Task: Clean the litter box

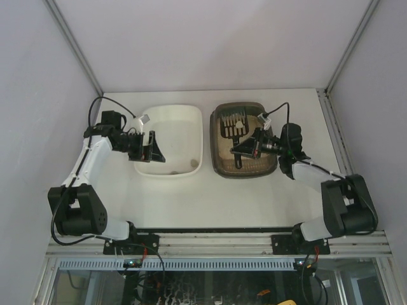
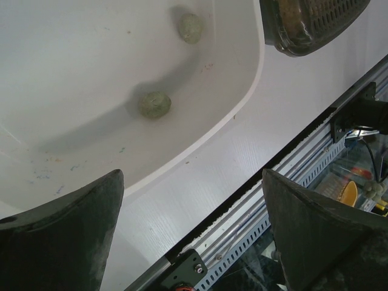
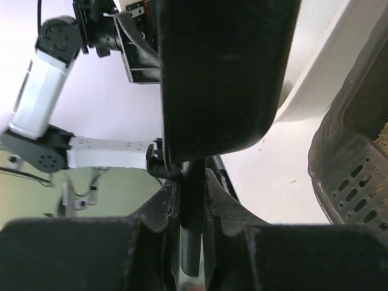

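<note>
The dark grey-brown litter box (image 1: 267,166) with beige litter sits right of centre; its corner shows in the left wrist view (image 2: 315,27) and its slotted wall in the right wrist view (image 3: 348,179). A black slotted scoop (image 1: 233,122) lies over the litter. My right gripper (image 1: 241,148) is shut on the scoop's thin handle (image 3: 193,182), with the scoop's black back (image 3: 224,79) filling the view. My left gripper (image 1: 152,147) is open and empty above the near left part of the white tray (image 1: 170,111), and in its own view (image 2: 193,176) above the table.
The white tray (image 2: 242,103) holds two greenish-grey clumps (image 2: 156,104) (image 2: 191,27). It shows in the right wrist view (image 3: 321,79) beside the litter box. A metal rail (image 1: 216,244) runs along the table's near edge. Enclosure walls stand on three sides.
</note>
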